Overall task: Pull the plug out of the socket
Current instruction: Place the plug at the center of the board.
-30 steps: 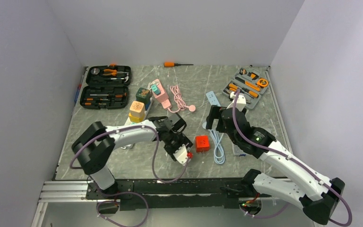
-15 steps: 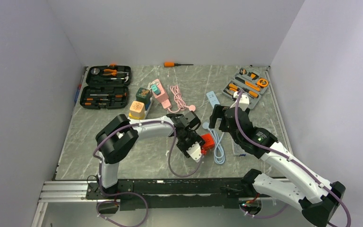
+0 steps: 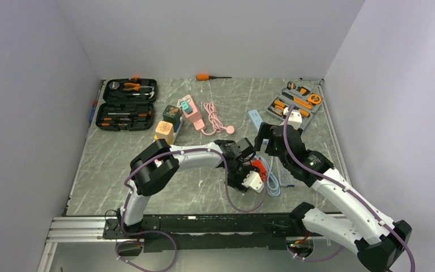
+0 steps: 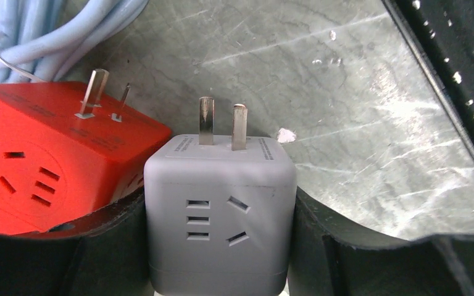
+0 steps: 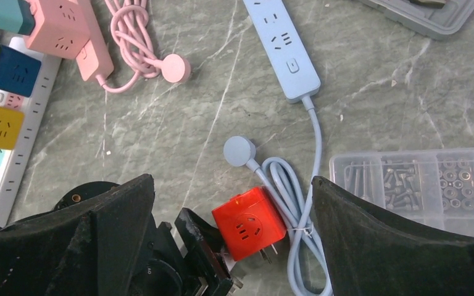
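Grey marbled worktop [image 3: 107, 170] fills a white-walled booth, with tool cases and socket strips spread along its far half. From where I stand, the left fingers [image 4: 345, 262] are closed on a grey cube plug [image 4: 220, 209], one pad on each flank, its two flat prongs pointing straight out ahead of the fingertips. Those prongs are bare and sit in nothing, so I'd judge the plug is already out of its socket and is being carried low over the stone, probably to be put down.

A red cube [image 4: 43, 160] lies just outside one of those fingers, touching the grey plug's side, its own prongs free too. Beyond the fingertips lie loops of blue cable [image 4: 49, 31].

The right fingers [image 5: 395, 246] are spread wide and hold nothing. They hang above the other arm's grip, the red cube in view between them, seemingly kept clear of the work while watching it. The white socket strip [image 5: 21, 148], with its coloured cubes plugged in, lies well off to one side of them.
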`<state>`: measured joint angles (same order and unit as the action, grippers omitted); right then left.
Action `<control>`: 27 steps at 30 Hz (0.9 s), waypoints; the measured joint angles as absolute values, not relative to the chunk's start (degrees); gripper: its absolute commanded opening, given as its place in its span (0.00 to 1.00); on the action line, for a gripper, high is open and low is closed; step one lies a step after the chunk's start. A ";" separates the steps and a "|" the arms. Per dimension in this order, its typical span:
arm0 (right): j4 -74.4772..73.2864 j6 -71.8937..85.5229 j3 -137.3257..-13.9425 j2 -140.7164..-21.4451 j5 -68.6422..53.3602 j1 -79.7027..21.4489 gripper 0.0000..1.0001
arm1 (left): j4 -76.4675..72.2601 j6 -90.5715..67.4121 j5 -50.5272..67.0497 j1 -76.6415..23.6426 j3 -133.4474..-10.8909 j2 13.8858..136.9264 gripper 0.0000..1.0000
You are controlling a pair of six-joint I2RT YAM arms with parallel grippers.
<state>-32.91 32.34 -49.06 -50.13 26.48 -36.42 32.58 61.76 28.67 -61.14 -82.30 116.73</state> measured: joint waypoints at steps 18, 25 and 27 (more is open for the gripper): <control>-32.86 32.38 -50.74 -54.24 24.95 -34.61 1.00 | 43.03 35.68 31.81 -59.09 -84.95 111.83 0.99; -32.49 32.53 -53.12 -57.91 20.45 -31.44 1.00 | 52.99 36.47 26.74 -56.21 -93.03 105.65 0.99; -32.32 32.40 -53.89 -58.92 18.68 -30.39 1.00 | 54.83 37.50 23.97 -54.87 -94.06 102.30 0.99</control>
